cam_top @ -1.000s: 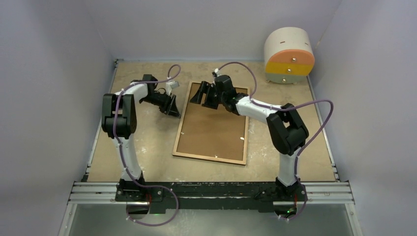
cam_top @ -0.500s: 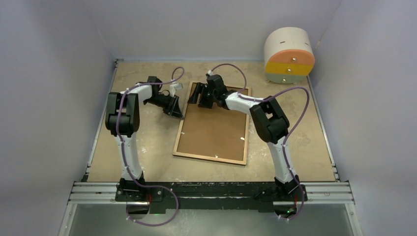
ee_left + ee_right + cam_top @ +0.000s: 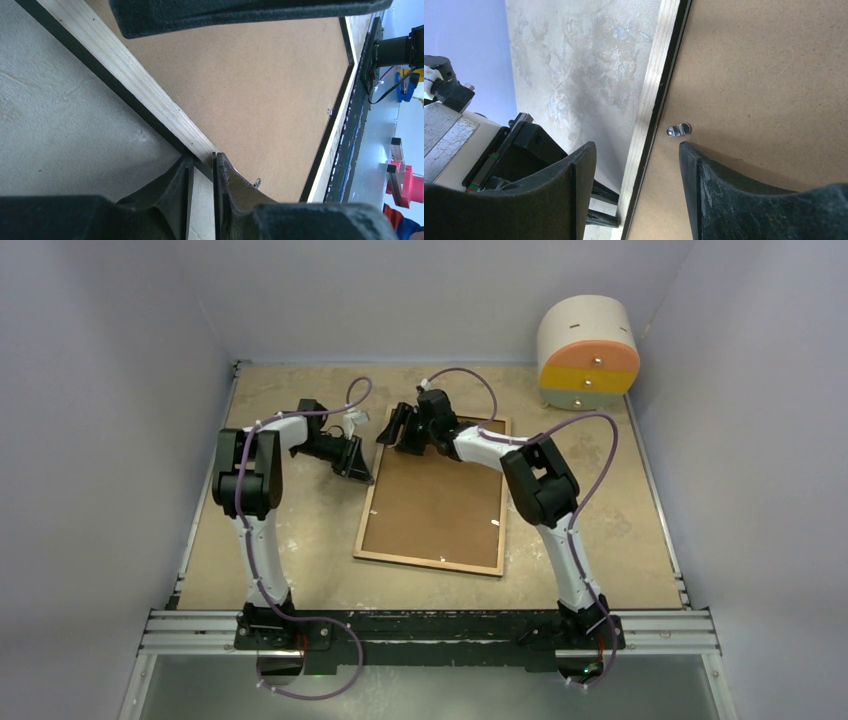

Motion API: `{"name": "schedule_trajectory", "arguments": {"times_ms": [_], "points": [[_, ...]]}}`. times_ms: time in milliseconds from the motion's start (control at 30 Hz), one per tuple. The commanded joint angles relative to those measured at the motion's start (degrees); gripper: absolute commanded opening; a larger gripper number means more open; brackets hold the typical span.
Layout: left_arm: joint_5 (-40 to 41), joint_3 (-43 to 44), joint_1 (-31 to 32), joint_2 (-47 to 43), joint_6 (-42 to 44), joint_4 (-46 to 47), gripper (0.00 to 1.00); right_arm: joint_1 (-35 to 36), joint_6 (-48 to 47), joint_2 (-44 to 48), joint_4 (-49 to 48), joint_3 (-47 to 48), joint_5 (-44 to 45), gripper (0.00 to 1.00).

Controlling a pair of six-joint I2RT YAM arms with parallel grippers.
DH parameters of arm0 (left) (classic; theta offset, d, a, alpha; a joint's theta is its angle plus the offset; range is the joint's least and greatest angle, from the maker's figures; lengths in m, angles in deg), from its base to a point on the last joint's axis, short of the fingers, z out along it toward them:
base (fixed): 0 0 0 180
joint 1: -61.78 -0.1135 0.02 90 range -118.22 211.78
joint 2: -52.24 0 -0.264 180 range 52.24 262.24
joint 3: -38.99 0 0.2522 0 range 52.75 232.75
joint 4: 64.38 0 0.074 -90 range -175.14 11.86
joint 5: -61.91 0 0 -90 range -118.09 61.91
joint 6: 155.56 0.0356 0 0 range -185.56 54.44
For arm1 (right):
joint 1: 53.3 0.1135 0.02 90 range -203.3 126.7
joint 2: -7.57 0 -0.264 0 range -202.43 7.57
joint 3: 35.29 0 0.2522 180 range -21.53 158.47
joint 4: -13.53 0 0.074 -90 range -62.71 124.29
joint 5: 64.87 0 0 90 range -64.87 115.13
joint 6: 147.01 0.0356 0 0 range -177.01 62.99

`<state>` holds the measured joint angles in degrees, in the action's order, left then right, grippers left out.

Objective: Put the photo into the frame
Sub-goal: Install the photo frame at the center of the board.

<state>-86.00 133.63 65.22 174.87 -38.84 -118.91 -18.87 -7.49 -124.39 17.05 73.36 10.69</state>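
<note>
Tan tabletop (image 3: 290, 530), w/ grey walls on three sides, is giving you bare surface to the L and R of the frame (image 3: 430, 562), plus a strip btwn its near rail and the arm bases. A round drawer unit (image 3: 588, 350) is standing well apart at the far-R corner.

The frame is lying flat, back up and slightly skewed, at mid-table. It is showing light-wood rails, a thin black inner lip and a brown backing board (image 3: 435, 500) filling the opening. A small metal tab (image 3: 678, 130) is sitting on the board just beside the lip.

L gripper (image 3: 360, 472) is closing on the frame's L rail toward its far end, w/ its fingers (image 3: 227, 180) nearly together and the wood btwn them. R gripper (image 3: 392, 432) is hanging over the far-L corner w/ jaws standing apart. One finger is over the table, the other is over the board, and the rail is running btwn them w/ nothing gripped. Whether the tips are touching down, you cannot tell.

Vs. 1 s ago, the R gripper is shifting L along the far rail, from over the board toward the corner, w/ jaws narrowing somewhat. The L gripper is closing in on the L rail. The frame is staying approx. where it was.
</note>
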Motion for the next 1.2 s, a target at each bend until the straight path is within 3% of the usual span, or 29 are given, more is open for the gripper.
{"name": "schedule_trajectory", "arguments": {"times_ms": [0,1167], "points": [[1.6,-2.1,1.0,-0.3,3.5,-1.0,0.21,-0.3,0.7,-1.6,0.4,1.9,1.6,0.64],[2.8,-3.0,1.0,-1.0,6.5,-2.4,0.19,-0.5,1.9,-6.7,-2.6,6.7,-7.7,0.58]]}}
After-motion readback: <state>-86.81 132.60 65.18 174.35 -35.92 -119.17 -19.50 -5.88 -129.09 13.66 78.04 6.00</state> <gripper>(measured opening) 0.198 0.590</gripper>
